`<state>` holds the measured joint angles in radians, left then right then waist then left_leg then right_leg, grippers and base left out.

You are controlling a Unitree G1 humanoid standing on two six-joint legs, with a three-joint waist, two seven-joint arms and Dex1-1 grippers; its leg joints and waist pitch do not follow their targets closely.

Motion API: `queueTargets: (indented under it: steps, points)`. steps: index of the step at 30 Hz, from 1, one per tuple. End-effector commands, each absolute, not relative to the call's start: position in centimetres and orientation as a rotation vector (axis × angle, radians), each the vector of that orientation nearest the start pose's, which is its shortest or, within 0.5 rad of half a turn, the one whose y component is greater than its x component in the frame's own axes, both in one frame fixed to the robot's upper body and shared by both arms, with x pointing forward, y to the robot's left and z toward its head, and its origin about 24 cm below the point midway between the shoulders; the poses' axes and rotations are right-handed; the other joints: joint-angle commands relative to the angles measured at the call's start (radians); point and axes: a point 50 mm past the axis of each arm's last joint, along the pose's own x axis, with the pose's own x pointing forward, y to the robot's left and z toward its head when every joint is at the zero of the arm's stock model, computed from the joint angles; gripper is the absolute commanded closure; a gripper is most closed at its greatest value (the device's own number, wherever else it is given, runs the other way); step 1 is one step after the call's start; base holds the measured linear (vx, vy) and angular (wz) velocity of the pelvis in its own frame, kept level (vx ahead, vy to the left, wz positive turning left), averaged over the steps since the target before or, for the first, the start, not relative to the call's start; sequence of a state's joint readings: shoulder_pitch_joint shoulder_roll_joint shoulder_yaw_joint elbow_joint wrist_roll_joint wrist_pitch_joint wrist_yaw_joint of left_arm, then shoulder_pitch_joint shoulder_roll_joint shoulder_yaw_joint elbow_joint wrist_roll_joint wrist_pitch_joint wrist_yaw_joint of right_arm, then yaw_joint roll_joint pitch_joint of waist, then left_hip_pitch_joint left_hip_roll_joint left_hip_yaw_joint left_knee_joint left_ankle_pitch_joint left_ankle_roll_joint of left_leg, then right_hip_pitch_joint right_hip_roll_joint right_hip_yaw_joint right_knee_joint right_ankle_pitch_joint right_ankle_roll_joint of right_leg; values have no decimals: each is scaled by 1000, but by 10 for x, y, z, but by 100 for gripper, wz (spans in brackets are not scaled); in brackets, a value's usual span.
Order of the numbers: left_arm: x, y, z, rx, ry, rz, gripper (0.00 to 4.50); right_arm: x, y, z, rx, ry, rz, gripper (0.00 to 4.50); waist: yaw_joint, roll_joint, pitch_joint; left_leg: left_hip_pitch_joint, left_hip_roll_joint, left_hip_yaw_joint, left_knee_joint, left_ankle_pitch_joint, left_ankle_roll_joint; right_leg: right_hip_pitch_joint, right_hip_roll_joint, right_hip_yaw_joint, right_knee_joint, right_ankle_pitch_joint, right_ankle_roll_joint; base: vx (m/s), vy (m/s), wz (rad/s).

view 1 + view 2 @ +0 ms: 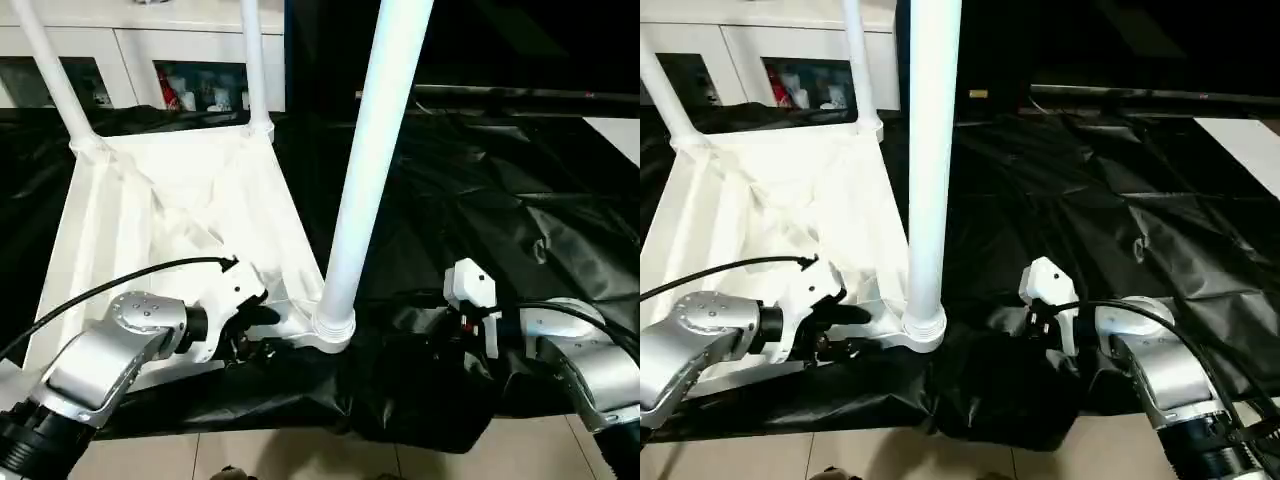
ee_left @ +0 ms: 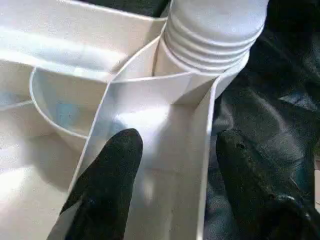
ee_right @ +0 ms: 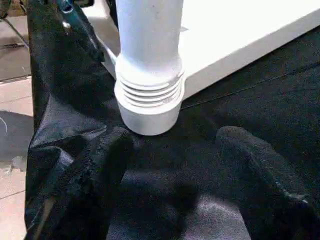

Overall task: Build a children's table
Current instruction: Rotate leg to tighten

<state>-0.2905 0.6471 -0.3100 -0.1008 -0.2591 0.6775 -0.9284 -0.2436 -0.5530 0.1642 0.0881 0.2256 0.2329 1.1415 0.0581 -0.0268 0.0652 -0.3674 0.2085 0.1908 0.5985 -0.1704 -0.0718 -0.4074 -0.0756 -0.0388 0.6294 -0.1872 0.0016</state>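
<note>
Left eye view: near leg [image 1: 370, 170] seated; left pincer [image 2: 170, 185] spread astride tabletop [image 1: 180, 210] rim, right pincer [image 3: 170, 175] spread, empty. Fourth leg next.

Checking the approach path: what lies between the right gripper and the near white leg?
Only wrinkled black plastic sheeting, seen in the right wrist view, separates the right gripper from the white tubular leg.

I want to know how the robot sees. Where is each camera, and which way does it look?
Head cameras: both look forward and down, over silver arms, at the upside-down table top and its near leg.
Left wrist: along the left gripper, black fingers either side of the table's edge wall, leg just beyond.
Right wrist: along the right gripper, open over the black sheet.
Shared: that leg's ribbed base.
</note>
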Motion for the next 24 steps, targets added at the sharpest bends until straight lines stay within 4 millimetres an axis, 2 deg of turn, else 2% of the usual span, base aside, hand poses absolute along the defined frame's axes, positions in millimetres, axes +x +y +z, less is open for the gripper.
queueTargets:
  steps: [1, 2, 4, 7, 10, 11, 12, 19, 20, 22, 24]
  points:
    - [263, 160, 68, 292, 609, -1109, 212, 266, -173, 73, -265, 310, 1236, 131, 1, 5, -54, 12, 14, -14, -76, -328, -1, 31, -40, 34, -97, -370, -146, 0, 0, 0]
    - [264, 159, 66, 295, 612, -1112, 212, 266, -172, 74, -263, 309, 1238, 131, 0, 10, -52, 13, 13, -13, -76, -335, -1, 29, -40, 34, -99, -376, -146, 0, 0, 0]
    - [267, 159, 64, 302, 617, -1115, 244, 266, -172, 74, -263, 309, 1240, 131, 1, 7, -53, 14, 13, -14, -76, -339, -2, 30, -40, 34, -101, -382, -142, 0, 0, 0]
    - [270, 159, 62, 302, 622, -1114, 263, 265, -170, 73, -264, 310, 1247, 131, 1, 11, -53, 13, 14, -15, -77, -341, -5, 31, -43, 34, -99, -376, -147, 0, 0, 0]
    - [270, 159, 63, 300, 625, -1118, 293, 265, -170, 73, -261, 311, 1251, 131, 0, 9, -52, 13, 14, -14, -78, -349, -5, 31, -42, 34, -101, -383, -150, 0, 0, 0]
    - [270, 160, 63, 298, 626, -1119, 298, 265, -170, 73, -260, 311, 1252, 131, 1, 11, -52, 13, 14, -15, -78, -350, -5, 32, -42, 33, -100, -385, -150, 0, 0, 0]
    - [270, 160, 63, 297, 629, -1121, 320, 265, -170, 73, -260, 312, 1252, 131, 0, 10, -50, 13, 15, -15, -79, -357, -6, 30, -42, 33, -102, -398, -149, 0, 0, 0]
    - [270, 165, 62, 282, 630, -1117, 369, 266, -168, 71, -258, 313, 1255, 131, -2, 10, -49, 14, 15, -16, -80, -368, -8, 28, -43, 34, -104, -416, -143, 0, 0, 0]
    - [269, 165, 62, 281, 632, -1114, 378, 266, -168, 71, -258, 313, 1257, 131, -4, 0, -47, 12, 15, -16, -81, -368, -5, 28, -42, 33, -105, -423, -140, 0, 0, 0]
    - [268, 167, 61, 280, 636, -1112, 393, 266, -167, 71, -254, 312, 1261, 131, -3, 6, -46, 12, 15, -17, -81, -368, -5, 27, -44, 34, -105, -440, -135, 0, 0, 0]
    - [267, 169, 61, 282, 645, -1115, 417, 266, -166, 71, -253, 313, 1264, 131, -5, 3, -47, 13, 16, -17, -81, -372, -5, 25, -45, 34, -107, -457, -128, 0, 0, 0]
